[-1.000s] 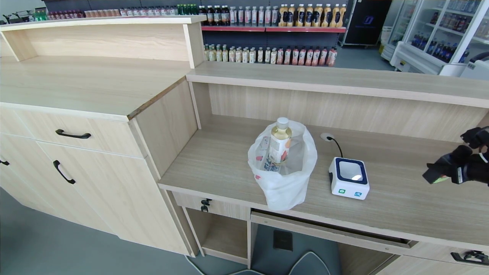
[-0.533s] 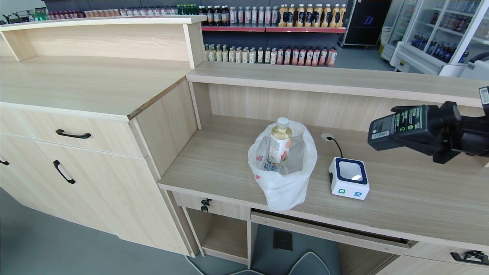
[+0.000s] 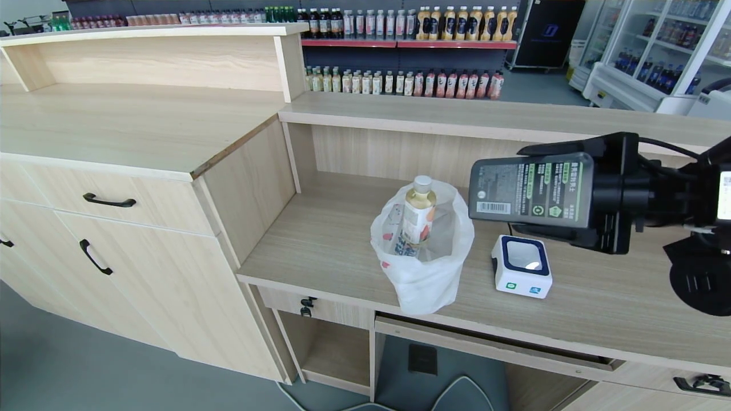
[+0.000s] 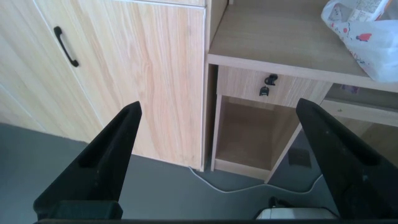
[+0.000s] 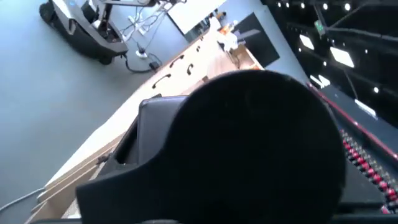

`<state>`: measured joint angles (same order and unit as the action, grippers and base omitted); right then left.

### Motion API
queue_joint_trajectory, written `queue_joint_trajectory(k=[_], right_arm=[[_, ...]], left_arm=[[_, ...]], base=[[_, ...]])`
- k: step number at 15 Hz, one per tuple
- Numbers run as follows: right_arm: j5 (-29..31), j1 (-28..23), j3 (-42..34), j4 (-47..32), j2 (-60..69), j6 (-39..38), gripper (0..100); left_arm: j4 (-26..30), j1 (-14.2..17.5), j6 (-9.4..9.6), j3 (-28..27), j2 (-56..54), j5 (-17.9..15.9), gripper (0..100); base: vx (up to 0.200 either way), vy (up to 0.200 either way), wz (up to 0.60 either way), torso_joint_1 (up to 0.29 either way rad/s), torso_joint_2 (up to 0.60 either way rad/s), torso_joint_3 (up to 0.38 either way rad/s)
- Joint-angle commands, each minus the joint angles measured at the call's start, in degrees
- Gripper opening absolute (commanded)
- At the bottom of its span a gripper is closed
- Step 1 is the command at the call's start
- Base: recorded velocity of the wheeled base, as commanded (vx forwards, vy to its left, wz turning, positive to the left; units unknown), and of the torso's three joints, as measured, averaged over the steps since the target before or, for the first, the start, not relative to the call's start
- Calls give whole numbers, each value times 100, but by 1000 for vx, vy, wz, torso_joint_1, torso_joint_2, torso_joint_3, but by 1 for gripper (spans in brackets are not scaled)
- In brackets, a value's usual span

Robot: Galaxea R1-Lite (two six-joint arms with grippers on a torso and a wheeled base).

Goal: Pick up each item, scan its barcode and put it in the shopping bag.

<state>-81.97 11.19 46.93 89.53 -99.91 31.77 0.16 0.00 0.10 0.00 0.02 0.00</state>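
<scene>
Our right gripper point(image 3: 597, 194) clamps the dark pack point(image 3: 528, 191) aloft above the scanner point(image 3: 521, 265) — barcode turned toward us, it seems — so we should roll it face-down over the glass before the shopping bag point(image 3: 422, 279).

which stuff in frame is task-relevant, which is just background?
Job: dark pouch in the right gripper; scanner; shopping bag; bottle inside it.
Just there: shelved drinks; fridges; cabinet doors.

Bottle point(image 3: 418, 214) in bag point(image 3: 425, 279), scanner point(image 3: 521, 267) to its right, pack point(image 3: 531, 191) above the counter point(image 3: 320, 240).
</scene>
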Motion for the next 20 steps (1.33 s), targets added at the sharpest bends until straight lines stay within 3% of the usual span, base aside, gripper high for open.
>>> queue_joint_trajectory(k=[1, 8, 16, 20], right_arm=[[-30, 507, 26, 47, -204, 14, 0], [-21, 1324, 264, 47, -195, 383, 0], [6, 1333, 246, 47, -19, 532, 0], [14, 1386, -439, 47, 552, 550, 0]], left_arm=[[-7, 0, -1, 0, -2, 0, 100], [-7, 0, -1, 0, -2, 0, 100], [2, 0, -1, 0, -2, 0, 100], [-7, 0, -1, 0, -2, 0, 100]], base=[[0, 0, 0, 0, 0, 0], [0, 0, 0, 0, 0, 0], [0, 0, 0, 0, 0, 0], [0, 0, 0, 0, 0, 0]])
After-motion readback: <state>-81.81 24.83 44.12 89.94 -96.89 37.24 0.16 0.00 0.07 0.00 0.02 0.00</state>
